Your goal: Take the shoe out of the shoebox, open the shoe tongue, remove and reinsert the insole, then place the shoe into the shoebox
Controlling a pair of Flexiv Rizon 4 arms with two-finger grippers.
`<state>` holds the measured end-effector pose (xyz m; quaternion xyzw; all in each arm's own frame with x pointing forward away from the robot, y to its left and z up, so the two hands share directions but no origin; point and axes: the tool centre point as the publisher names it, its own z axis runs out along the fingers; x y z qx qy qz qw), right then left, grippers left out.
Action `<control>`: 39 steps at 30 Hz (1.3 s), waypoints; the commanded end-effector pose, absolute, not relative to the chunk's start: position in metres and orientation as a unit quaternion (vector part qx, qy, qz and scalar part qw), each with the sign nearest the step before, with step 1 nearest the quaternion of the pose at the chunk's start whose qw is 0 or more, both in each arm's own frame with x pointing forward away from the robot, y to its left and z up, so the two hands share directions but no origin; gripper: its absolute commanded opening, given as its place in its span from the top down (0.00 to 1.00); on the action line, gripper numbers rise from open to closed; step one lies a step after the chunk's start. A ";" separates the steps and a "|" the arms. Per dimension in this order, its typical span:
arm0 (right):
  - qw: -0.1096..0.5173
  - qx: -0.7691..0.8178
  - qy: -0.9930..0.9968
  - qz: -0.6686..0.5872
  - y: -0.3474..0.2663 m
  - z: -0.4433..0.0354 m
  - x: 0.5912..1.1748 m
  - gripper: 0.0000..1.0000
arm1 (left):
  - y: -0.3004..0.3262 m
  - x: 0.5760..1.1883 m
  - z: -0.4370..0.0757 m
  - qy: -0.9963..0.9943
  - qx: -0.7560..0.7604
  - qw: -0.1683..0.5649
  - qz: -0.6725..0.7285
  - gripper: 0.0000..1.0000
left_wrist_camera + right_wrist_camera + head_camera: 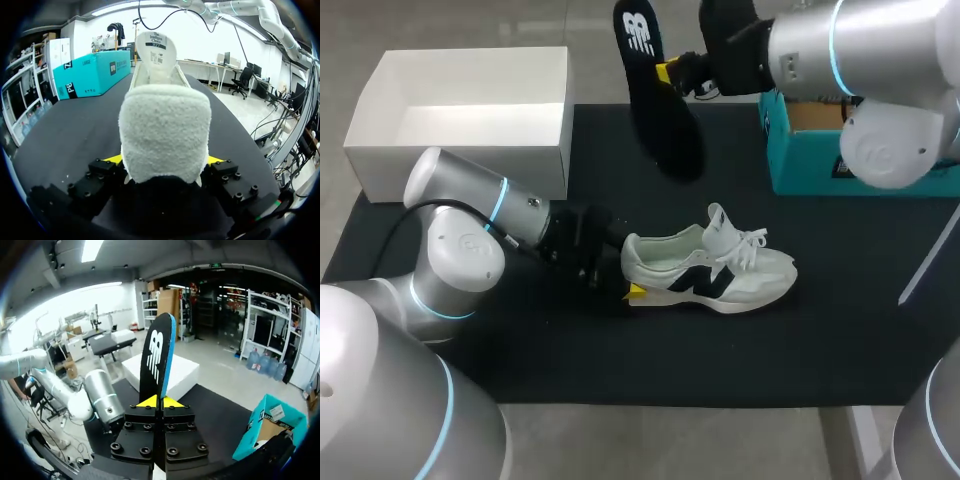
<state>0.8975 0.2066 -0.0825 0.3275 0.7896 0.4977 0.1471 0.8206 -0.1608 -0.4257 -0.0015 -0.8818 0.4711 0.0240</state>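
Two yellow tips of left gripper (625, 273) clamped on the heel of shoe (720, 270), one per side. Set fairly wide apart, padded collar filling the gap. Same hold in left wrist view: left gripper (165, 160) with fleecy heel of shoe (165, 127) straight ahead between the fingers. Beyond it, tongue (156, 52) standing upright, inner label showing.

Shoe white with dark side marking, upright on its sole near centre of black mat (620, 365). Toe toward 3 o'clock, heel toward 9 o'clock, laces (750, 245) loose. Left arm (460, 245) in from 8 o'clock, low over the mat.

Right gripper (665, 75) narrow, pinched on insole (655, 95) from both faces. In right wrist view, right gripper (160, 401) with insole (157, 347) rising ahead of the fingers, seen at an angle. Black, blue rim, white logo. Held up off the table. In head view at 12 o'clock from the shoe, well apart from it, over the mat's far edge. Right arm (880, 60) in from 2 o'clock.

White box (460, 165) open, at 10 o'clock from the shoe, at the mat's far left corner. Teal shoebox (800, 170) at 2 o'clock, open-topped, partly under the right arm.
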 end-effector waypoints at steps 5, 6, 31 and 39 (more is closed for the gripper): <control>0.084 0.323 0.775 0.537 0.206 -0.080 0.855 1.00 | -0.161 0.821 -0.427 -0.883 -0.002 0.024 0.470 1.00; 0.076 0.320 0.771 0.545 0.206 -0.081 0.851 1.00 | -0.161 0.821 -0.427 -0.883 -0.002 0.024 0.470 1.00; 0.030 0.369 0.744 0.556 0.175 -0.091 0.744 1.00 | -0.161 0.821 -0.427 -0.883 -0.002 0.024 0.470 1.00; 0.013 0.367 0.757 0.541 0.165 -0.089 0.723 1.00 | -0.161 0.821 -0.427 -0.883 -0.002 0.024 0.470 1.00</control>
